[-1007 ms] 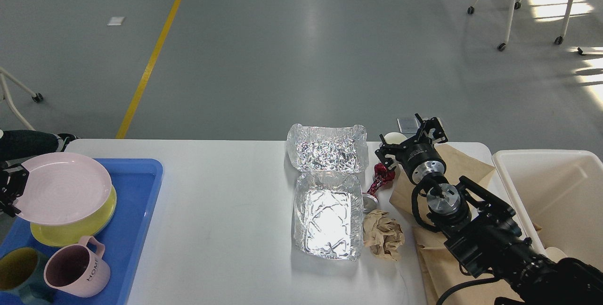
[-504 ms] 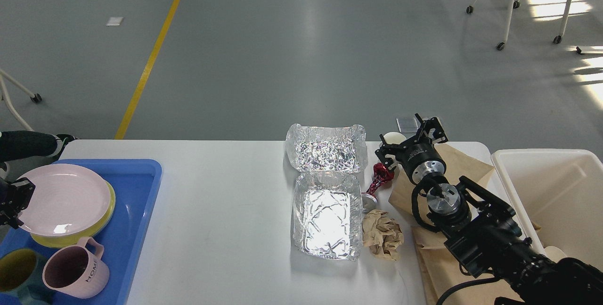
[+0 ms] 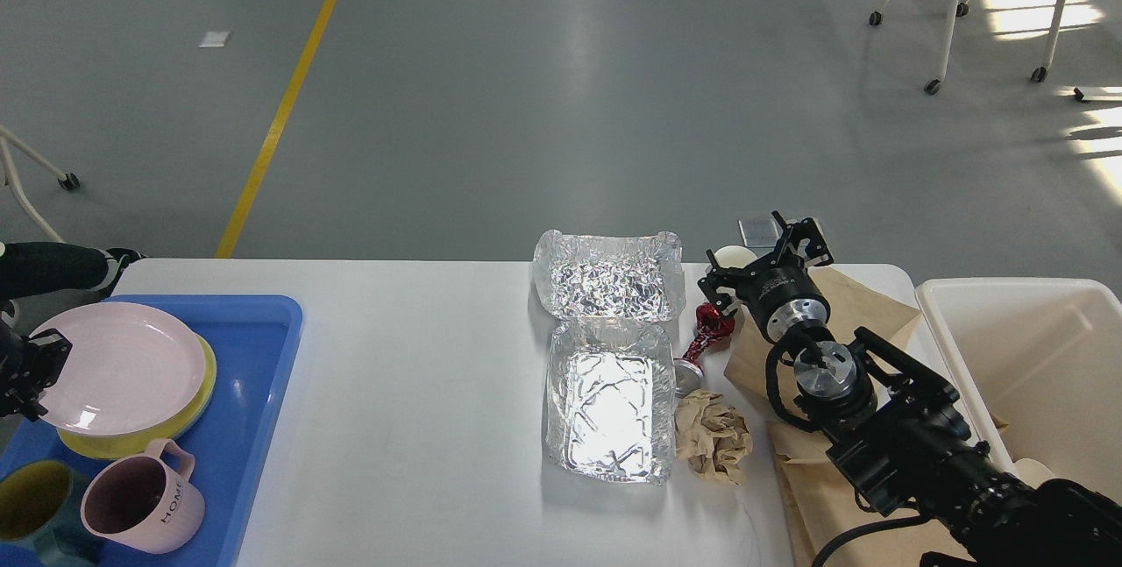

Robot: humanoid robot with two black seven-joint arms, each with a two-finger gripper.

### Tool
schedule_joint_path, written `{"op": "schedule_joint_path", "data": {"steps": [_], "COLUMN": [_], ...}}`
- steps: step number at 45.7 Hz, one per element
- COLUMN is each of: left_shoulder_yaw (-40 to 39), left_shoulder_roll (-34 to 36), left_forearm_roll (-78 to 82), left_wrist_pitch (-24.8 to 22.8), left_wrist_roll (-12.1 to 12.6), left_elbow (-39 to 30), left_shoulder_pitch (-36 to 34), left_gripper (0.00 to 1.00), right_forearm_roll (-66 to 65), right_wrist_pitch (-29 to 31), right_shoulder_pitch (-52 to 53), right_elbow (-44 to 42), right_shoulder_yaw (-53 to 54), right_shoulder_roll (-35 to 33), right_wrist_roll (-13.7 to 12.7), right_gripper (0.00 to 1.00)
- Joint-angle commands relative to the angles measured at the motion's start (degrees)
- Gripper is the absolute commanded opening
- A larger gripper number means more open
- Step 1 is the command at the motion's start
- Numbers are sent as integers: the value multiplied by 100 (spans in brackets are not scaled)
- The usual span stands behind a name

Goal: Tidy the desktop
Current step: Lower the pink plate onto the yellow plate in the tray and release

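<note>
At the far left edge, the left gripper [image 3: 26, 370] sits against the rim of the pink plate [image 3: 118, 365]; it is dark and partly cut off, so I cannot tell whether it is clamped on the rim or has let go. A second ago the plate was tilted up and lifted above the yellow plate [image 3: 197, 396]; now it has come down and lies nearly flat on top of it, inside the blue tray [image 3: 263, 374]. That looks like the stacking step almost finished, with only the release left. Near them in the tray stand a pink mug [image 3: 140, 501] and a dark green mug [image 3: 35, 506].

The desktop [image 3: 412, 392] spreads from the tray to the bin, its left half bare. Right of centre sit two foil trays, a crumpled one [image 3: 607, 287] at the far edge and a flatter one [image 3: 609, 409] just nearer. Beside them lie a red wrapper [image 3: 710, 329] and a brown paper ball [image 3: 714, 440], then a brown paper bag [image 3: 841, 304] under the right arm.

The right gripper [image 3: 764, 253] has not moved over the last second; it hovers over the bag's far end with fingers spread and nothing between them. The cream bin [image 3: 1008, 348] stands at the far right, so the rubbish is probably next.
</note>
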Motion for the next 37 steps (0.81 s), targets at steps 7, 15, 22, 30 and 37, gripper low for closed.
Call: {"op": "schedule_joint_path", "data": {"steps": [7, 15, 22, 30, 37], "left_shoulder_yaw": [-17, -43, -34, -34, -122], "left_shoulder_roll": [-23, -128, -137, -111, -67], "left_forearm_roll": [5, 6, 6, 6, -3], "left_wrist_pitch": [0, 342, 755, 1660, 2214], "left_wrist_roll": [-24, -25, -25, -25, -33], "left_elbow": [80, 80, 80, 80, 97], "left_shoulder_pitch": [53, 150, 159, 150, 98], "left_gripper": [15, 27, 48, 90, 94], "right_forearm_roll": [0, 0, 0, 0, 0], "right_wrist_pitch": [0, 0, 0, 0, 0], "right_shoulder_pitch": [0, 0, 0, 0, 0], "right_elbow": [0, 0, 0, 0, 0], "right_shoulder_yaw": [0, 0, 9, 0, 0], "right_shoulder_roll": [0, 0, 0, 0, 0], "right_wrist_roll": [0, 0, 0, 0, 0], "right_gripper": [100, 100, 100, 100, 100]}}
